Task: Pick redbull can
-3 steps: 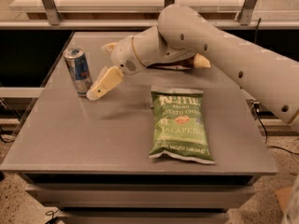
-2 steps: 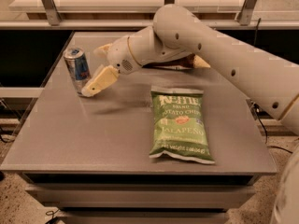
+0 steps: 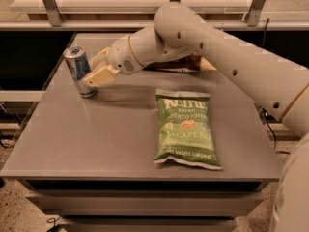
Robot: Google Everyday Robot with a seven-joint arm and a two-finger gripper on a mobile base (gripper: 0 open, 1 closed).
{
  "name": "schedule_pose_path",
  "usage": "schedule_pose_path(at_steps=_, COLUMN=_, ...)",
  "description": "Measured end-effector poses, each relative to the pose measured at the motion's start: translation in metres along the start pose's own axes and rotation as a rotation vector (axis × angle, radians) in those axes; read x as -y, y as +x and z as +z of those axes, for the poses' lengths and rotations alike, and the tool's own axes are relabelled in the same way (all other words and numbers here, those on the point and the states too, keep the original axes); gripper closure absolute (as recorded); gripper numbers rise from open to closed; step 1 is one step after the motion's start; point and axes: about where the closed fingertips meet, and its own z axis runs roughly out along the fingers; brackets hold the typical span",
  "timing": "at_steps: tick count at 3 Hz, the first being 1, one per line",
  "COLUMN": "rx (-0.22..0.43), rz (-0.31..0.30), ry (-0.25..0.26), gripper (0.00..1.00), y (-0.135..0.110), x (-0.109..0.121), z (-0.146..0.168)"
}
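Note:
The redbull can (image 3: 78, 69), blue and silver with a silver top, stands near the back left of the grey table (image 3: 96, 139), leaning slightly. My gripper (image 3: 92, 67) reaches in from the right and is closing. Its near cream finger (image 3: 100, 75) lies against the can's right side, low down. The far finger (image 3: 99, 56) shows behind, beside the can's upper part. The can is not lifted; its base rests on the table.
A green Kettle jalapeño chip bag (image 3: 186, 129) lies flat right of centre. A brown bag (image 3: 186, 64) sits at the back, partly hidden by my arm. The table's left edge is close to the can. Shelf posts stand behind the table.
My gripper has moved left toward the can, and its near finger now touches the can's side. The can leans a little more. The chip bags have not moved.

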Motion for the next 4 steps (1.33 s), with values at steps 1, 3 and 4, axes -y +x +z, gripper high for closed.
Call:
schedule_pose_path(at_steps=1, rx=-0.005, rz=0.0, ry=0.0, gripper=0.87, y=-0.001, x=0.0, z=0.0)
schedule_pose_path(at_steps=3, rx=0.025, rz=-0.023, ry=0.025, gripper=1.0, y=-0.017, x=0.003, z=-0.015)
schedule_pose_path(at_steps=4, rx=0.056, rz=-0.042, ry=0.046, gripper=1.0, y=-0.028, x=0.008, z=-0.029)
